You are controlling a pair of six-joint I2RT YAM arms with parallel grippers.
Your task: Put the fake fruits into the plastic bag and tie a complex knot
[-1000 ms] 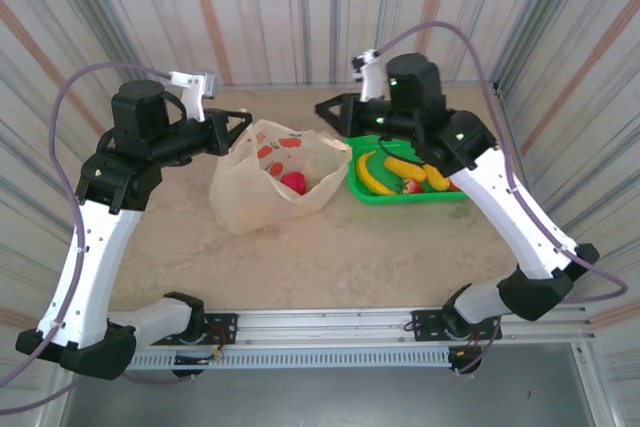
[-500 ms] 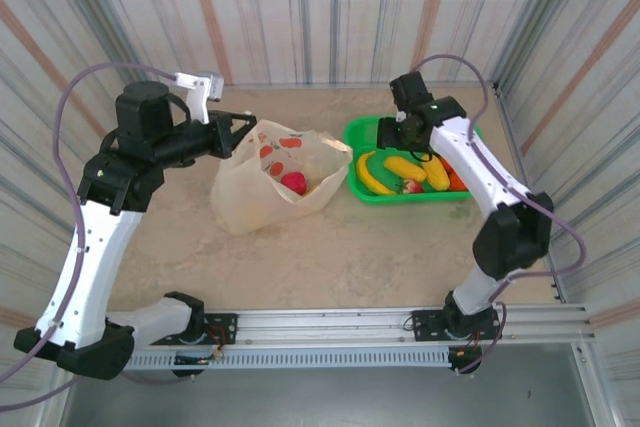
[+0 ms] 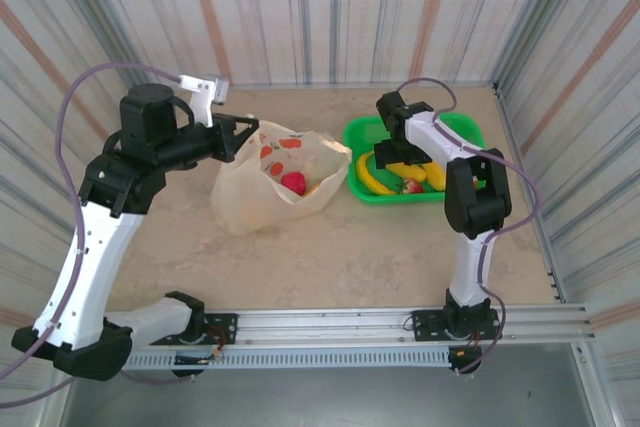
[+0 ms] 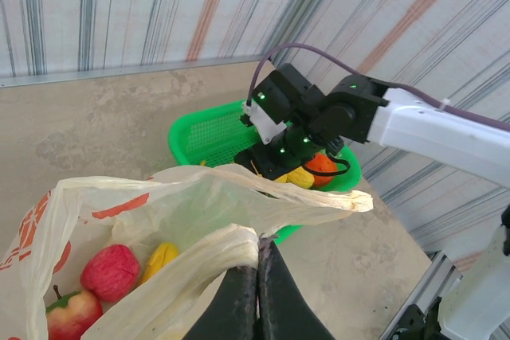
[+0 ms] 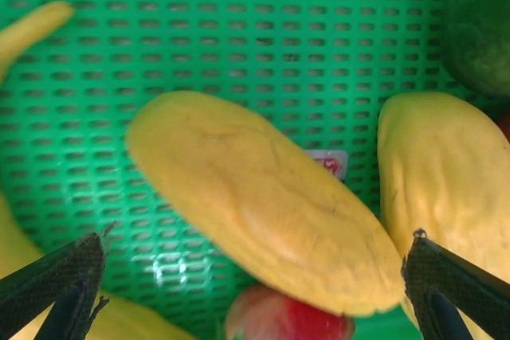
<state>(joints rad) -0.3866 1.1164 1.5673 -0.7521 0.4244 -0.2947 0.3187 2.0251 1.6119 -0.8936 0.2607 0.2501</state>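
Top external: striped walls [image 3: 300, 17] enclose beige table [image 3: 340, 247] bearing plastic bag [image 3: 245, 202].

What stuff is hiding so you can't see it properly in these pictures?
- Left wrist view: the wall of the plastic bag hides whatever lies deeper inside; the apple is cut off by the bottom edge.
- Right wrist view: the mango covers part of a red fruit; the avocado is cut by the corner.
- Top view: the right arm hides some fruit in the green basket.
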